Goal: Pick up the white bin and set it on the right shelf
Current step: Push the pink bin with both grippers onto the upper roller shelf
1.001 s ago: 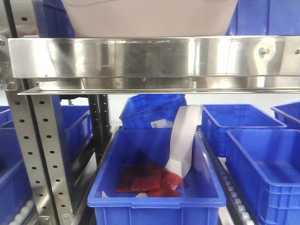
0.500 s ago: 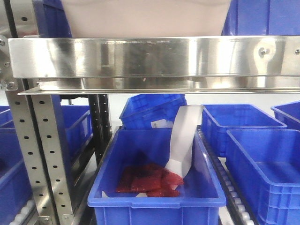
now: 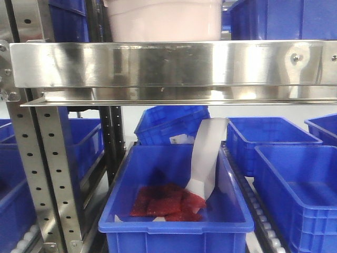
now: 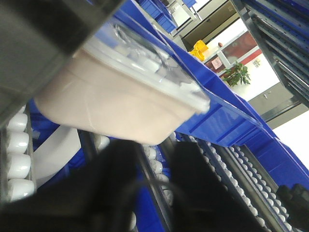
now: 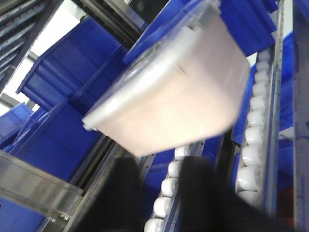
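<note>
While the white bin (image 3: 163, 20) sits on the shelf (image 3: 168, 63) rollers between blue crates (image 3: 274, 18), both the left tool (image 4: 145, 193) and right tool (image 5: 164, 193) show as dark blurs below it; whether they are parted or closed cannot be told.

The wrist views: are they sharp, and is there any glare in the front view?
Left wrist: dark jaws blurred in the foreground, white bin soft. Right wrist: the bin looks motion-blurred, jaws a dark smear. Front view: sharp, with bright reflections on the right shelf beam.

Glossy plastic white bin (image 3: 163, 21), shiny, seemingly steel right shelf (image 3: 168, 63)
</note>
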Available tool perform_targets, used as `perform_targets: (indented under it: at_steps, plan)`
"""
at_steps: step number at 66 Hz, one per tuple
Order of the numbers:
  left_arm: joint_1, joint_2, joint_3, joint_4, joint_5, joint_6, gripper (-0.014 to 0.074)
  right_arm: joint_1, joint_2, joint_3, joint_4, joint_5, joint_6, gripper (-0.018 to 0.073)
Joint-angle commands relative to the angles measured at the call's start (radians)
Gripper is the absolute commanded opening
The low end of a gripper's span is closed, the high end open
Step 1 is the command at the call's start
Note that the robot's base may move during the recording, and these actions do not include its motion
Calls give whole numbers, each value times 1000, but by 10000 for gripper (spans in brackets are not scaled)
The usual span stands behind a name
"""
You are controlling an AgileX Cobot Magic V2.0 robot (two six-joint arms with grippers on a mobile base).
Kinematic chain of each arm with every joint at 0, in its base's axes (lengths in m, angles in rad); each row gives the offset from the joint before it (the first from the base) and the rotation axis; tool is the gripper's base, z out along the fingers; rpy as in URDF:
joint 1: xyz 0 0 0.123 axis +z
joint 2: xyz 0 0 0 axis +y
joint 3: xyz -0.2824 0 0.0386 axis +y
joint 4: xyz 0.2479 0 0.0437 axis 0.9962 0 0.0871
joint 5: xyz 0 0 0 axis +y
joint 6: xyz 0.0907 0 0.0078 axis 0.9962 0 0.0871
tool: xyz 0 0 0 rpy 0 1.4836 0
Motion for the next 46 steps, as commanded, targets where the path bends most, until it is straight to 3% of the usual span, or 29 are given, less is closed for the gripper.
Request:
perform_targets:
  at_steps: [1,16,33,46]
  plan:
    - [1,-50,-38,-72,5,13,-120,-6,-47,-40,50,25,-19,39]
    - [5,-70,-38,-68,15,11,-118,-6,-55,-40,48,55,-19,60]
    - [-40,-240,-6,167,-289,5,-118,7,-220,4,-150,-176,-17,60]
    - [-113,-332,126,231,-551,11,-118,25,-366,160,-296,-389,-18,60]
